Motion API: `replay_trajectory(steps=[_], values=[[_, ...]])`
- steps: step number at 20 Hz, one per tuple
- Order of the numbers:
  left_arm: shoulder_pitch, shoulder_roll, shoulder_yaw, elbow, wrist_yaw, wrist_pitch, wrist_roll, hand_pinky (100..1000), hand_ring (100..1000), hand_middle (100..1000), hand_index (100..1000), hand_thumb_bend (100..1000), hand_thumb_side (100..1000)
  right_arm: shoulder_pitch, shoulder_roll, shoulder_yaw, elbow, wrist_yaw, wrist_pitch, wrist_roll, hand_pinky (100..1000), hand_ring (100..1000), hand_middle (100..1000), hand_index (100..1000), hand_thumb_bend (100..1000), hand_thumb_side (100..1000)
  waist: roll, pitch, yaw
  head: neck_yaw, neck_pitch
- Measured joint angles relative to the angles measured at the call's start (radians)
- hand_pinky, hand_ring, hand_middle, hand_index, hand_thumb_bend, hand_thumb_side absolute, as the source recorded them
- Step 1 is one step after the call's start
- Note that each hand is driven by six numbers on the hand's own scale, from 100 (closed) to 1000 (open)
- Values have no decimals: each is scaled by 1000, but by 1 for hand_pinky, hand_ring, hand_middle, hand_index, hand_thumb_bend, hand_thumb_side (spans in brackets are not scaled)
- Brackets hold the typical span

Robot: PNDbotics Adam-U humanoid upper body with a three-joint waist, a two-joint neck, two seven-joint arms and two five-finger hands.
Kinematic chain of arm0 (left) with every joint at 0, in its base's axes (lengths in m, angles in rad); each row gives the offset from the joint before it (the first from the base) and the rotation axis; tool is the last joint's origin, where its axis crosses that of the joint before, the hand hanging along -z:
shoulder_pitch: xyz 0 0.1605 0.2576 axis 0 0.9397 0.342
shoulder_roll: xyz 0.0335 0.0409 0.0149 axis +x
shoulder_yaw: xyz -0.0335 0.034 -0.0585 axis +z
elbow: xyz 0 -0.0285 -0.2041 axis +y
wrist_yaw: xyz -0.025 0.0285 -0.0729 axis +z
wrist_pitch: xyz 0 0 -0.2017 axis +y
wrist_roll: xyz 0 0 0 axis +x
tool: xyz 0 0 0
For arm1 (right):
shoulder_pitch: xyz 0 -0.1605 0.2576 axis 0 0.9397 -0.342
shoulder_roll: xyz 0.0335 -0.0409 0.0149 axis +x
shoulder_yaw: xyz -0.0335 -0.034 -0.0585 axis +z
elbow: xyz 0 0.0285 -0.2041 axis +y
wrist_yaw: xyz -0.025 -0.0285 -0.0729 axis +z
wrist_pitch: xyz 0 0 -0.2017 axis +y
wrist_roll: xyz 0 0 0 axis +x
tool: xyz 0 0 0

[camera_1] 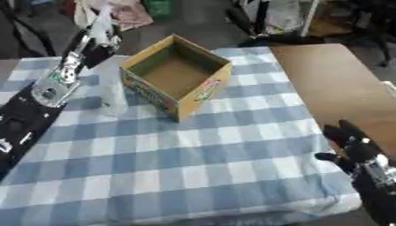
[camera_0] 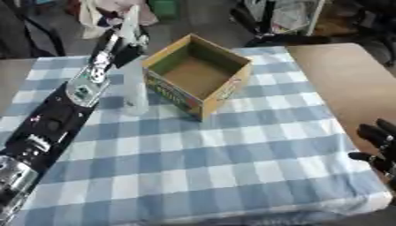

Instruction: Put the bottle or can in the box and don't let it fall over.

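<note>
Left hand [camera_0: 123, 42] is at the top of a clear bottle [camera_0: 135, 95] standing upright just left of the open cardboard box [camera_0: 199, 75] (grip can't be made out). Right hand [camera_1: 352, 145] hovers at the near right, fingers relaxed, empty.

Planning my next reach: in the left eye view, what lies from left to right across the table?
Left arm → clear bottle, standing upright → open cardboard box → bare checked tablecloth → right hand, idle at the right edge.

A clear plastic bottle [camera_0: 135, 95] and a matt cardboard box [camera_0: 203, 76] stand on checked cloth [camera_0: 232, 159] over a smooth wooden table [camera_0: 348, 88].
</note>
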Motion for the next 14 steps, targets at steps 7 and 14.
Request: replay_trajectory(steps=[7, 14], values=[[1, -1, -7, -26, 97, -12, 18, 650, 603, 297, 550, 100, 473, -3, 0, 1, 0, 0, 1, 1, 768, 1000, 911, 1000, 100, 781, 0, 0, 0, 0, 0], [-7, 10, -19, -101, 183, -13, 56, 633, 573, 275, 532, 100, 522, -4, 0, 2, 0, 0, -1, 3, 768, 1000, 911, 1000, 100, 782, 0, 0, 0, 0, 0]])
